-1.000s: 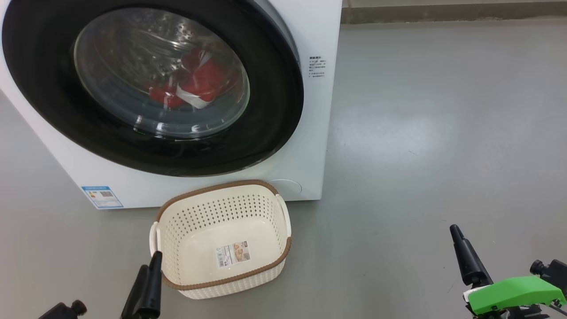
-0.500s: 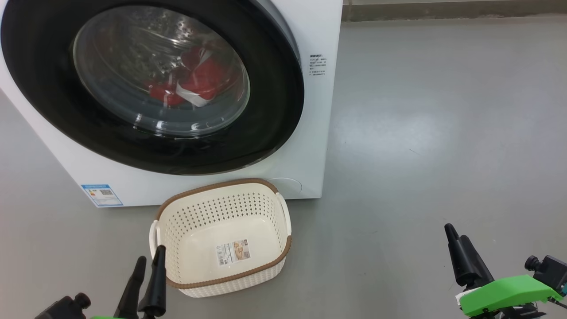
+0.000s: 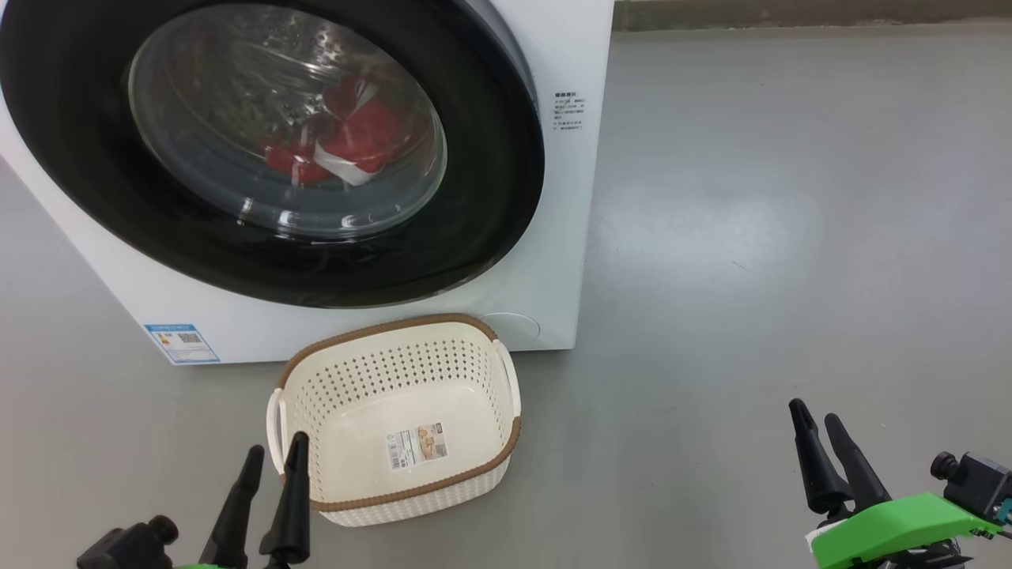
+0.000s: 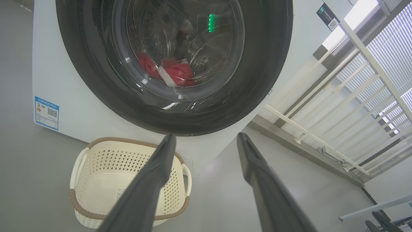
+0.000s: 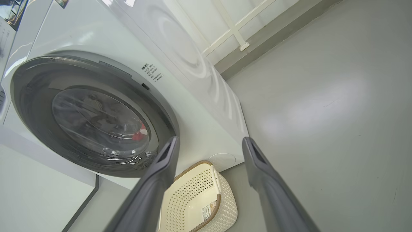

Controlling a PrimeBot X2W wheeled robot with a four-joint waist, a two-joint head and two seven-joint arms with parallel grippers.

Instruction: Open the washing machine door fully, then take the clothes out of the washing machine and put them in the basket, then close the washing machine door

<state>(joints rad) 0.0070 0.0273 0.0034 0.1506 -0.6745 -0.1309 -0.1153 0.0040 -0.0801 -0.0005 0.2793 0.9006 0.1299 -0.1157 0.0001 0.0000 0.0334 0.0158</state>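
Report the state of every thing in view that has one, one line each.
Washing machine door: shut.
Clothes: inside the drum, in a heap behind the glass.
Basket: upright on the floor in front of the washing machine, empty but for a label on its bottom.
Left gripper: open, holding nothing.
Right gripper: open, holding nothing.

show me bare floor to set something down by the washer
Widest: grey floor right of the big white front-loading washing machine, back to the wall base. Smaller: floor left of the cream perforated plastic basket. Crowded: basket sits close before the machine's front.
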